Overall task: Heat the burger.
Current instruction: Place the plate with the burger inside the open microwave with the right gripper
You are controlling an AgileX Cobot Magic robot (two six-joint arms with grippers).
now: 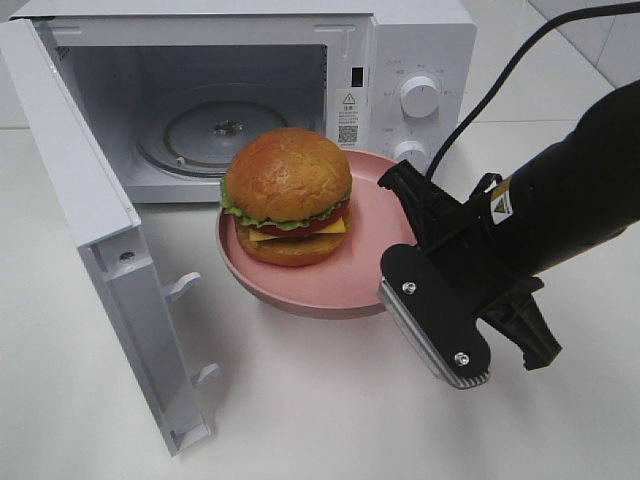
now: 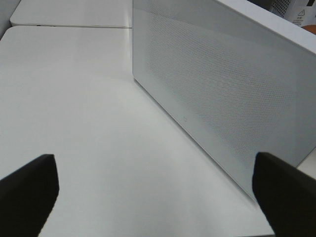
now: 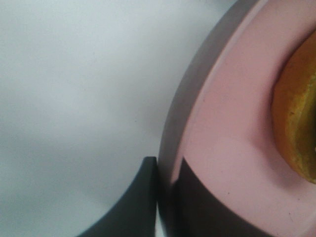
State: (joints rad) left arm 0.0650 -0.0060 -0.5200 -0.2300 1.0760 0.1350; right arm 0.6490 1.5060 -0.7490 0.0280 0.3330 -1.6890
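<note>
The burger (image 1: 287, 195), a golden bun with lettuce, tomato and cheese, sits on the pink plate (image 1: 340, 280) just in front of the open microwave (image 1: 420, 60). My right gripper (image 1: 398, 190) is shut on the plate's right rim. In the right wrist view its jaws (image 3: 165, 173) pinch the rim of the plate (image 3: 222, 123), with the burger's bun (image 3: 296, 123) at the edge of the picture. My left gripper (image 2: 158, 197) is open and empty, facing the outer face of the microwave door (image 2: 222, 74). It does not show in the exterior high view.
The microwave door (image 1: 90, 200) stands swung open to the left. The glass turntable (image 1: 215, 130) lies inside the cavity. The microwave's two knobs (image 1: 418, 97) are on its right panel. A black cable (image 1: 510, 70) runs from the right arm. The white table (image 1: 320, 420) extends in front.
</note>
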